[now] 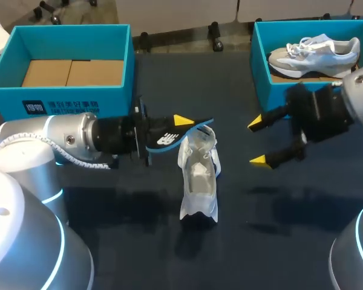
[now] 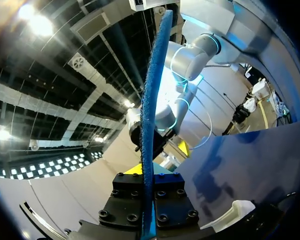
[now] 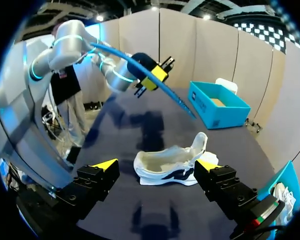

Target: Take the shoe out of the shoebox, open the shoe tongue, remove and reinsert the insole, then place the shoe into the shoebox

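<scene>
Blue foam edging and a dark printed face mark the insole (image 1: 169, 138), clamped flat between the fingers of my left gripper (image 1: 179, 129) high above the table's middle. Edge-on it is a thin, slightly bowed strip, so I judge it light and floppy, apt to buckle if pushed from its far end. The pale mesh shoe (image 1: 199, 175) stands mid-table, mouth gaping (the lining looks soft). Its sides should give while the sole stays firm, so I'd hold it at the heel. My right gripper (image 1: 257, 142) hangs beside it, fingers spread and empty. The teal card shoebox (image 1: 11, 65) sits at the far left corner.
</scene>
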### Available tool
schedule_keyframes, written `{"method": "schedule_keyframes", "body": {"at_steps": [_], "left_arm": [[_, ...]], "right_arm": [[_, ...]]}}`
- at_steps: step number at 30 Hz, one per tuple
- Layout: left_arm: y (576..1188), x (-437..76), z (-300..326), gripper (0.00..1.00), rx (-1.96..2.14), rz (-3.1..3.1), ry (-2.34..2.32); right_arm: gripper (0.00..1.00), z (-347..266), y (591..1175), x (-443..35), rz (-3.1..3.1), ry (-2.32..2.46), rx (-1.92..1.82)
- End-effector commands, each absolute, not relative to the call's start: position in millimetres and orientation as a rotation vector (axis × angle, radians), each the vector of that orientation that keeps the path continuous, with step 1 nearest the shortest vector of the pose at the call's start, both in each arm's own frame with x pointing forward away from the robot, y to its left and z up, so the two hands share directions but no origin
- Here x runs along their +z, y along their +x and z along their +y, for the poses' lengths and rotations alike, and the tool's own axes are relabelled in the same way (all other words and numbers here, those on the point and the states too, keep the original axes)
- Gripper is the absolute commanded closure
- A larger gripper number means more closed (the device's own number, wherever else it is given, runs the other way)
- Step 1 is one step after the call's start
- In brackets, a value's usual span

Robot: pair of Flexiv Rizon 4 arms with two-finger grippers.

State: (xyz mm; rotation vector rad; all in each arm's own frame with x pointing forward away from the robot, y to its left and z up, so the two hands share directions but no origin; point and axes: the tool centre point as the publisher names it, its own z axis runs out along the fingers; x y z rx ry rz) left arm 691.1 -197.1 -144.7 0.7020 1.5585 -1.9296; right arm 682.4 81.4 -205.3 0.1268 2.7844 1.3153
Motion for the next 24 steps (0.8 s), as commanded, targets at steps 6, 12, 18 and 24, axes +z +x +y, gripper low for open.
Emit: {"method": "schedule_keyframes", "body": {"at_steps": [6,12,18,24], "left_arm": [[690,-144,-201,1.00,-1.966,1.555,0.673],[687,-147,-205,1.00,-1.985,1.564,0.646],[683,-150,-208,1.00,-2.010,1.572,0.628],[680,-152,-211,1.00,-2.039,1.575,0.606]], "right_arm": [[0.00,88,679,-231,2.778,0.079,1.221],[0.00,97,680,-246,2.815,0.087,1.185],[0.00,108,683,-260,2.831,0.087,1.201],[0.00,117,686,-269,2.847,0.074,1.194]]}}
